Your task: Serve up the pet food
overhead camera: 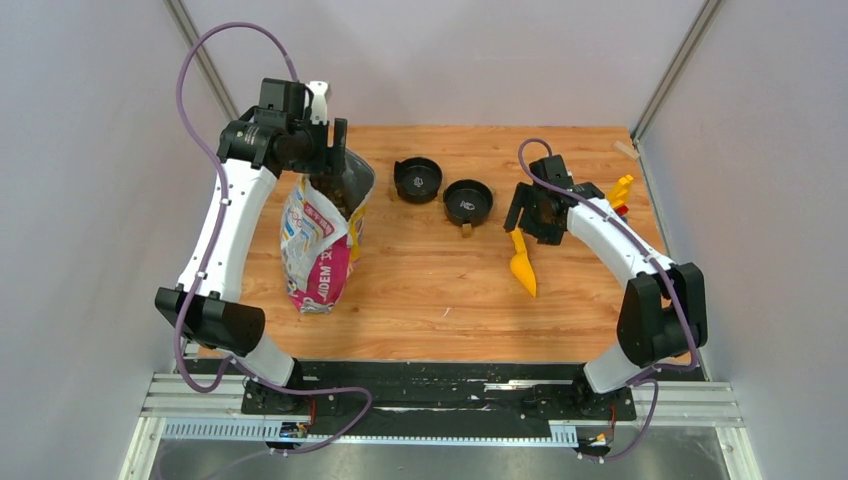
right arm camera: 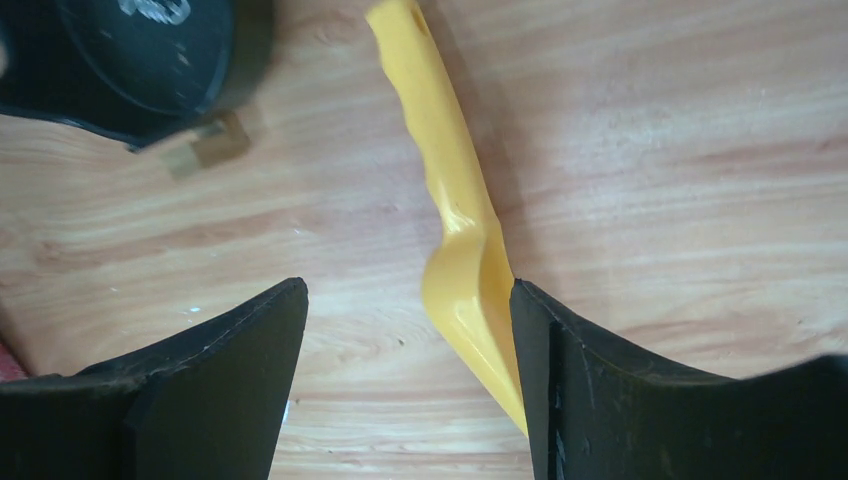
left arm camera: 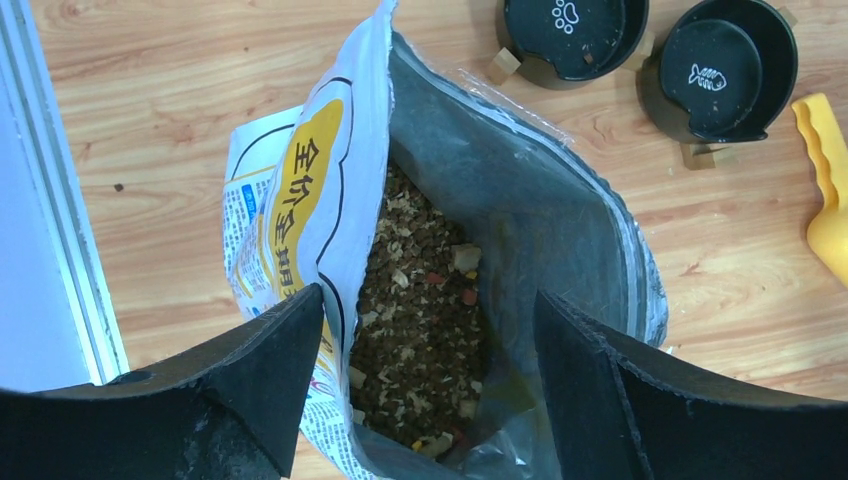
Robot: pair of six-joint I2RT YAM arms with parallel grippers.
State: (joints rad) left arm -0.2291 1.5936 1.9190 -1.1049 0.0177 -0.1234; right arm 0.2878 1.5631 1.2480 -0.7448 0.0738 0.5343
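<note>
My right gripper (right arm camera: 408,290) hangs low over the table (overhead camera: 430,300) with its jaws apart and nothing in them. The scoop (right arm camera: 465,260) lies flat on the wood below them, its bowl end nearest me and empty. I judge it not yet picked up.

Over on my other side, my left gripper (left arm camera: 428,300) is also spread wide and holds nothing. It sits above the mouth of the bag (left arm camera: 300,190), which stands upright and gapes open. The kibble (left arm camera: 410,350) is all down inside it, a brown heap with a few pale and red bits mixed in. I see none loose on the table.

Farther back, near the middle, the two bowls (left arm camera: 575,35) (left arm camera: 725,65) sit side by side, well apart from the bag. The paw and fish prints on their bottoms show bare, so neither has been filled.

So the bag is open and that is all: lifting the scoop, dipping it, and filling both bowls remain.
</note>
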